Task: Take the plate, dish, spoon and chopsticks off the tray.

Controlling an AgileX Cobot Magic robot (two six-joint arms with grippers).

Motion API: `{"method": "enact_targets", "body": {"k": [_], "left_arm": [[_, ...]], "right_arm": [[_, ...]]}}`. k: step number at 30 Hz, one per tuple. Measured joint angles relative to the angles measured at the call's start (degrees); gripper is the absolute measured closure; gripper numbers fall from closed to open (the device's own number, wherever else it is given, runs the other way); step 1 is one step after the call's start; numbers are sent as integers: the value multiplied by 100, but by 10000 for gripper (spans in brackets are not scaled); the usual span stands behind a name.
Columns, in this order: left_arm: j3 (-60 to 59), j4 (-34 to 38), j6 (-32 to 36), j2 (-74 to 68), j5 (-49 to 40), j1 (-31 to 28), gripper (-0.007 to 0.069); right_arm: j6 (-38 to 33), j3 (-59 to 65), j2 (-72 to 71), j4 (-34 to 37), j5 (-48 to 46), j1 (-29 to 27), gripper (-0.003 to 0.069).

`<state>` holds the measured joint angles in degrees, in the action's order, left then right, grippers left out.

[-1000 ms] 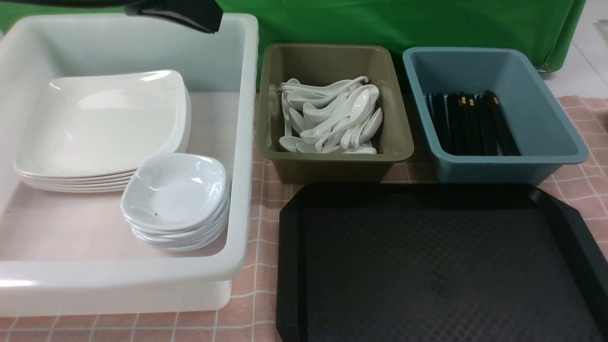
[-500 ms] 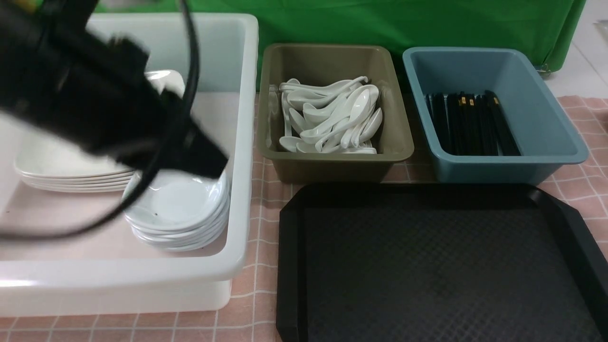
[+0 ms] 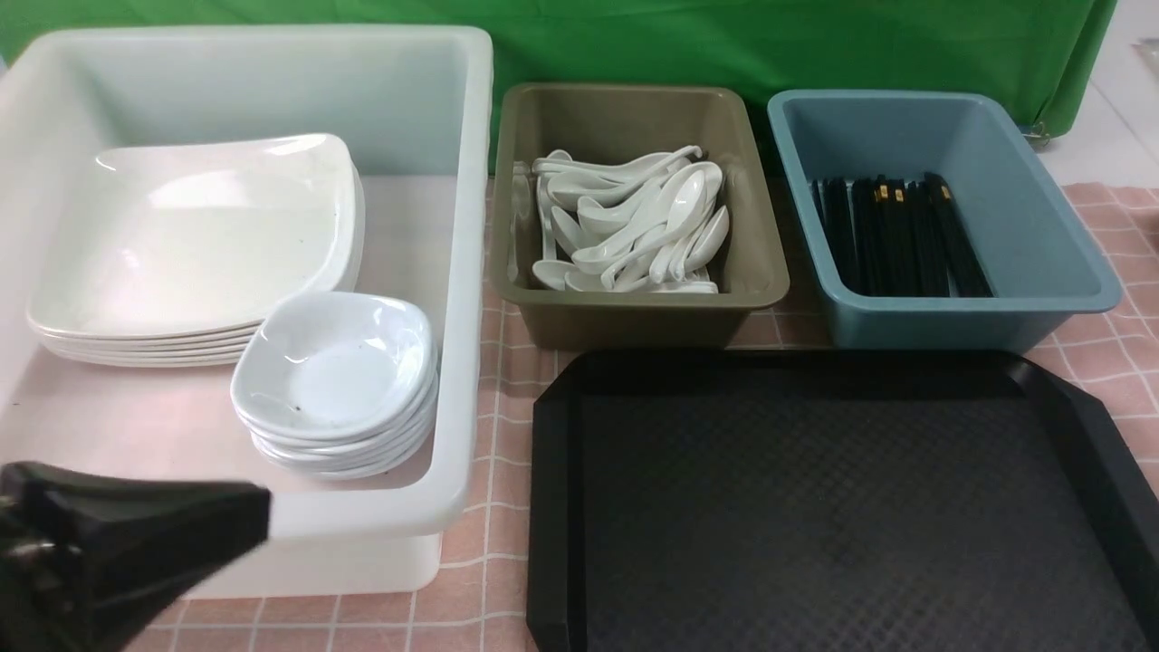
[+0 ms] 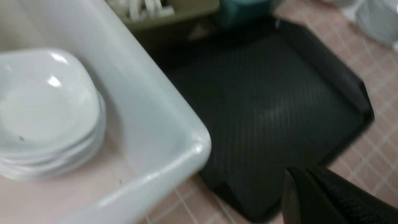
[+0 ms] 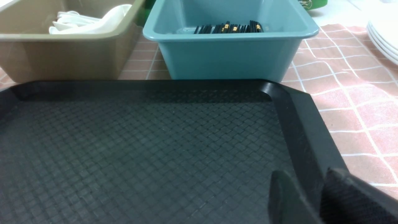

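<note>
The black tray lies at the front right with nothing on it. The plate tops a stack in the white tub, and the dish tops a smaller stack beside it. Several spoons fill the olive tub. Black chopsticks lie in the blue tub. My left gripper hangs shut and empty before the white tub's near wall; in its wrist view its shut tips sit over the tray's near corner. My right gripper stands open above the tray's right rim, holding nothing.
The white tub stands at the left, the olive tub in the middle and the blue tub at the right, all behind or beside the tray. More white plates are stacked on the checked cloth, right of the tray.
My left arm swept from the white tub's far rim, across the stacks, down to the front left corner. Nothing else moved in the front view.
</note>
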<state>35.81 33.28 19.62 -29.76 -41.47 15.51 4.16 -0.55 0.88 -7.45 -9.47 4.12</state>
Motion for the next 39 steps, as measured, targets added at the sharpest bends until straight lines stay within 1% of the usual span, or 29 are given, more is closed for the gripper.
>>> {"method": "enact_targets", "body": {"k": [1, 4, 9, 15, 19, 21, 22, 24, 28, 30, 32, 34, 35, 36, 37, 39], "left_arm": [[-269, 109, 0, 372, 498, 0, 627], [-605, 175, 0, 897, 1047, 0, 627], [-759, 129, 5, 1165, 1101, 0, 627], [-771, -689, 85, 1175, 1291, 0, 627], [-771, -1001, 97, 1175, 1312, 0, 627], [-771, -1417, 97, 1176, 1328, 0, 627], [-771, -1450, 97, 1176, 1328, 0, 627], [-771, -1810, 97, 1176, 1328, 0, 627], [-798, -2030, 97, 1189, 1361, 0, 627], [-996, -2120, 73, 1334, 1650, -55, 627], [-1340, -2269, -231, 1580, 2193, -203, 627], [-1841, -2434, -898, 1927, 2970, -480, 627], [-1935, -2488, -972, 2001, 3038, -540, 627], [-2215, -2600, -1464, 2233, 3430, -723, 627], [-2429, -2716, -1768, 2413, 3602, -875, 627], [-2863, -2956, -2169, 2746, 3693, -1176, 627]], "right_arm": [[-5, 0, 0, 0, 0, 0, 419], [-5, 0, 0, 0, 0, 0, 419], [0, 0, 0, 0, 0, 0, 419], [-2, 0, 0, 0, 0, 0, 419], [-1, 0, 0, 0, 0, 0, 419], [-10, 0, 0, 0, 0, 0, 419], [-10, 0, 0, 0, 0, 0, 419], [-12, 0, 0, 0, 0, 0, 419], [0, 0, 0, 0, 0, 0, 419], [-12, 0, 0, 0, 0, 0, 419], [-12, 0, 0, 0, 0, 0, 419], [-12, 0, 0, 0, 0, 0, 419], [-12, 0, 0, 0, 0, 0, 419], [-12, 0, 0, 0, 0, 0, 419], [-12, 0, 0, 0, 0, 0, 419], [-12, 0, 0, 0, 0, 0, 419]]}}
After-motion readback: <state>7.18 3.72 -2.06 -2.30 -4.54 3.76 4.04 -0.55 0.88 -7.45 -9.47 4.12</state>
